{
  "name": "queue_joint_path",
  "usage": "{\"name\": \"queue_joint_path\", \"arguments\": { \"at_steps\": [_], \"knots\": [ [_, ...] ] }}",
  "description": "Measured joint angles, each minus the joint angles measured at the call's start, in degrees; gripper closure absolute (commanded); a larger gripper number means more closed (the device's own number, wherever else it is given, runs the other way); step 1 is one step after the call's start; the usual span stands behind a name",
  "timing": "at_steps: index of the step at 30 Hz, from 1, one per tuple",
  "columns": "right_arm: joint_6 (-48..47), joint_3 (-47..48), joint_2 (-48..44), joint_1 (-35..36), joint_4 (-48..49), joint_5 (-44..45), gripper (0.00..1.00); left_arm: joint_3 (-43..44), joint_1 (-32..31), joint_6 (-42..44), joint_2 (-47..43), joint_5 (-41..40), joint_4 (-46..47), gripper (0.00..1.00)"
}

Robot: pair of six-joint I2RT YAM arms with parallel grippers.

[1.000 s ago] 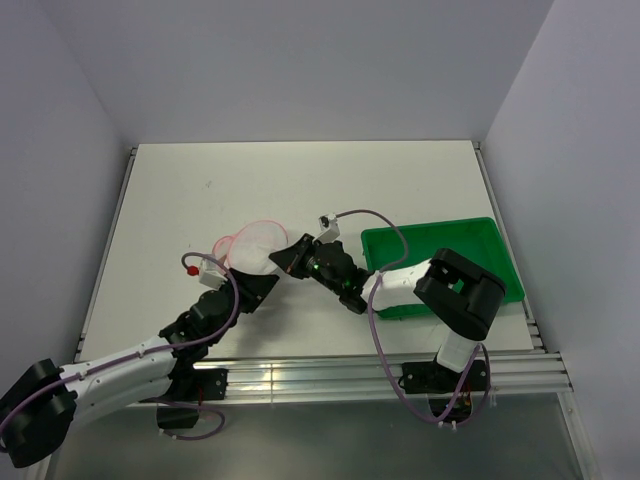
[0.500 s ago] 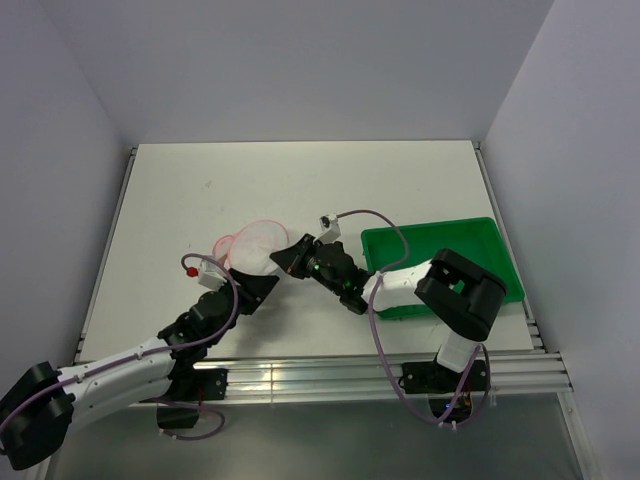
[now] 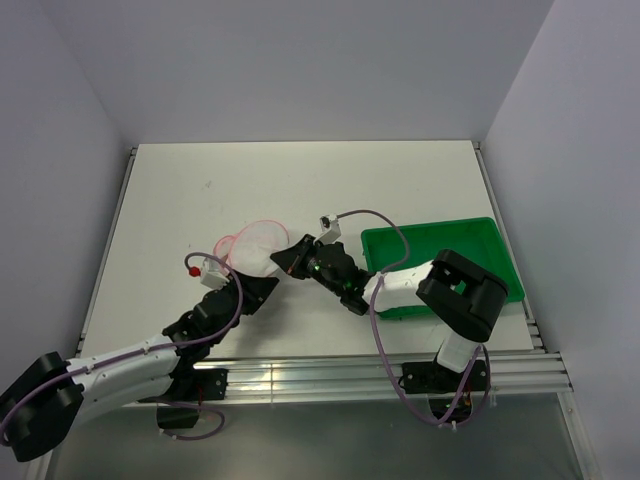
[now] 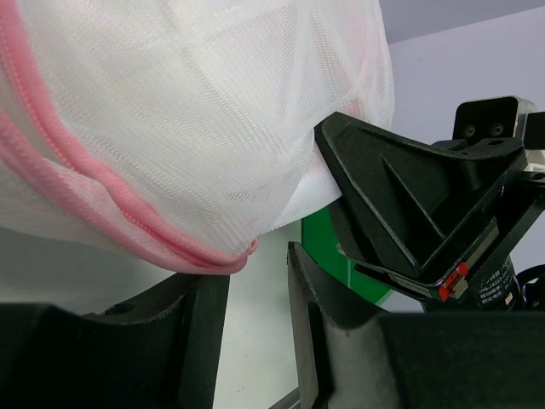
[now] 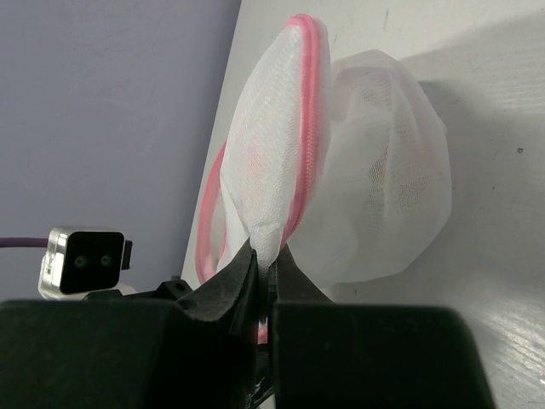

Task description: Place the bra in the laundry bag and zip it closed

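Desk (image 3: pixel 300 180): white, carrying the laundry bag and a green tray.
Laundry bag (image 3: pixel 256 243): sits left of the desk's middle, about halfway between the far and near edges, and between the two sets of fingers.
Bag shape: in the right wrist view the two mesh halves (image 5: pixel 366 170) are parted. One stands upright with its pink rim (image 5: pixel 308 111) toward the camera, and the other bulges behind it. The zip is not closed.
Bra: not clearly visible. A faint pink tint shows through the mesh of the upright half, but it cannot be told whether that is the garment or the trim behind.
Right fingers (image 5: pixel 266 271): clenched on a fold of white mesh at the lower edge of the upright half. The fabric is pinched between the tips on the side of the bag toward the tray.
Left fingers (image 3: pixel 262 288): released, standing apart at the bag's near edge. In the left wrist view the pink rim (image 4: pixel 128 213) hangs just above the gap between them, with nothing clamped.
Green tray (image 3: pixel 470 245): at the right edge of the desk, well apart from the bag, with the right arm crossing over its near left corner.
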Motion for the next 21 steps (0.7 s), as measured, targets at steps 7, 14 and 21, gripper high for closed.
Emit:
{"name": "queue_joint_path", "arguments": {
  "at_steps": [7, 14, 21],
  "knots": [
    [0.00, -0.15, 0.00, 0.02, 0.09, 0.15, 1.00, 0.00, 0.00, 0.94, 1.57, -0.22, 1.90, 0.70],
    [0.00, -0.31, 0.00, 0.02, 0.48, 0.35, 1.00, 0.00, 0.00, 0.63, 1.62, -0.15, 3.04, 0.53],
    [-0.17, -0.31, 0.00, 0.26, 0.48, 0.94, 1.00, -0.02, -0.13, -0.98, 0.33, 0.57, 3.19, 0.53]
  ]
}}
